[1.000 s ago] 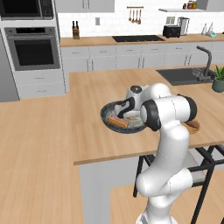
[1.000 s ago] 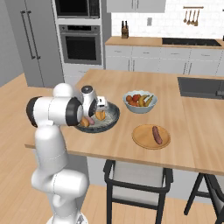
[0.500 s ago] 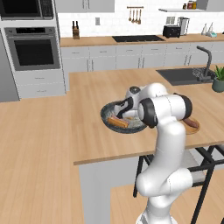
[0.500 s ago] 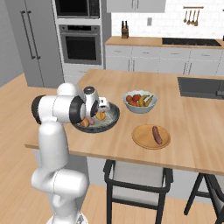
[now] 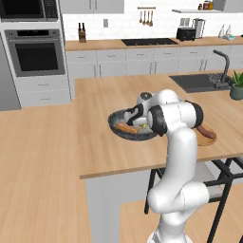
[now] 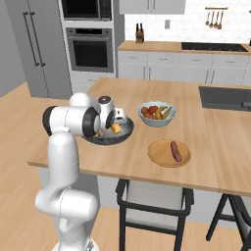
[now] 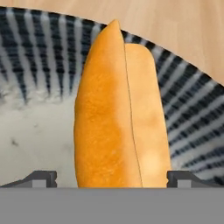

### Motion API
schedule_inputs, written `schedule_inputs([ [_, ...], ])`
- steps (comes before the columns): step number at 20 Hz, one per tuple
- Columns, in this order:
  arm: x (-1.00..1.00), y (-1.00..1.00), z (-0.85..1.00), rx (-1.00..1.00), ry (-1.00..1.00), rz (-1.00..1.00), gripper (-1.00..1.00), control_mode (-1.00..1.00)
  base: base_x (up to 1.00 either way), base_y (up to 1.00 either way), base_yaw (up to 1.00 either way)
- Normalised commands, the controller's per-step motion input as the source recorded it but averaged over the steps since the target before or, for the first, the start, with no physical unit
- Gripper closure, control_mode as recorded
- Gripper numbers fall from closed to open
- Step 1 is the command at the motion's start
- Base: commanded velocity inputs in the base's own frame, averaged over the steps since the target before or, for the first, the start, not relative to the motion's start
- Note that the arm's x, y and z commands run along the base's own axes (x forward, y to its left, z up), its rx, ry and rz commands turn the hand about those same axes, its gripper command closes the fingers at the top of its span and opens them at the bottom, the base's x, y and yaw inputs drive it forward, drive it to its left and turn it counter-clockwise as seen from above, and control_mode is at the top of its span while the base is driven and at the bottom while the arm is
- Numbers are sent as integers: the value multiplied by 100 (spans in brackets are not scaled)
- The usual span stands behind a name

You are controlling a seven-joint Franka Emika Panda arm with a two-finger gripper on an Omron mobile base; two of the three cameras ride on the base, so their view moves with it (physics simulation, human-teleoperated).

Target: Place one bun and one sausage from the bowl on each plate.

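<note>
so the long golden-orange bun (image 7: 120, 113) sits right between the wide-open gripper (image 7: 112, 178) tips, lying in the dark grey ribbed bowl (image 7: 192, 113) with speckled pale inside

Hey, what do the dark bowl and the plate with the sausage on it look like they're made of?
The bowl looks like glazed ceramic or stoneware: dark ribbed wall, speckled pale grey floor. The plate looks wooden: matte tan with a raised rim, though it could be wood-coloured plastic.
</note>
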Motion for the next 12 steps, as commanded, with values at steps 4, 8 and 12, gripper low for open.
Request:
schedule_inputs([
  [4, 0, 0, -13, 0, 1, 0, -100, -100, 0, 0, 0],
  [8, 0, 0, -7, 0, 1, 0, 100, -100, 0, 0, 0],
  [12, 0, 0, 0, 0, 0, 0, 100, -100, 0, 0, 0],
])
